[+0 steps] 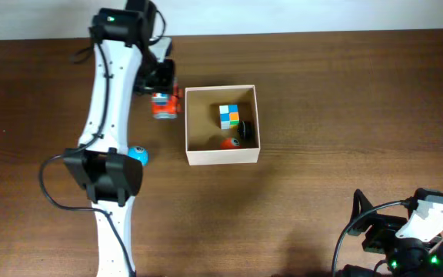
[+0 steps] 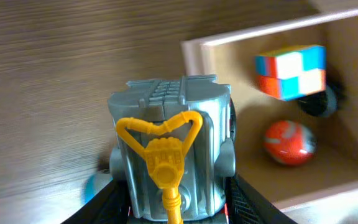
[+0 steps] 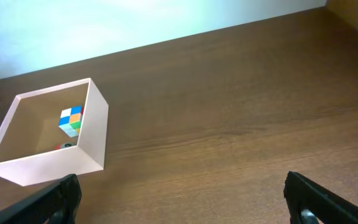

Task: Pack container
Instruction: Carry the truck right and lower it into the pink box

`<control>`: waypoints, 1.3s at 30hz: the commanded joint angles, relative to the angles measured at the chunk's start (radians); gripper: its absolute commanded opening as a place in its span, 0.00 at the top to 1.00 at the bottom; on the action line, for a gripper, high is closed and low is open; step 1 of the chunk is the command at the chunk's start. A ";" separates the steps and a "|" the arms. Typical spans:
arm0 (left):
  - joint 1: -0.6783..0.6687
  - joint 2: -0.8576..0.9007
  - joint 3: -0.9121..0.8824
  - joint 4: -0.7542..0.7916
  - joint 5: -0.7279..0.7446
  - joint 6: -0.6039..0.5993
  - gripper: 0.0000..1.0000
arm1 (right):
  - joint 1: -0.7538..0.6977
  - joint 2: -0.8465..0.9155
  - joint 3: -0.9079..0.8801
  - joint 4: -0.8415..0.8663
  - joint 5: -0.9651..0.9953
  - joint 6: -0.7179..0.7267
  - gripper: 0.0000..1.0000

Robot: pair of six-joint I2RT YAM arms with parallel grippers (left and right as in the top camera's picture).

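Note:
The container (image 1: 196, 158) is a square cream-walled box with a tan floor at the table's middle. It also shows in the left wrist view (image 2: 194, 53) and the right wrist view (image 3: 95, 140). Inside it lie a multicoloured cube (image 1: 230, 116), a red-orange ball (image 1: 228, 143) and a small black object (image 1: 245, 131). My left gripper (image 1: 162, 98) is shut on a grey toy truck with a yellow hook (image 2: 169, 149), just left of the container's left wall. My right gripper (image 3: 182, 202) is open and empty at the near right of the table.
A blue ball (image 1: 138, 155) lies on the wooden table beside the left arm, left of the container. The right arm's base and cables (image 1: 406, 235) sit at the near right corner.

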 commanded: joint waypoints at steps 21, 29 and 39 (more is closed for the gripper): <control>-0.150 -0.002 0.020 -0.003 0.071 -0.111 0.58 | -0.008 -0.008 0.012 0.003 -0.009 -0.005 0.01; -0.178 -0.002 0.018 -0.003 -0.003 -0.174 0.58 | -0.008 -0.008 0.012 0.003 -0.009 -0.005 0.01; -0.192 -0.002 -0.003 -0.003 -0.054 -0.222 0.58 | -0.008 -0.008 0.012 0.003 -0.009 -0.005 0.01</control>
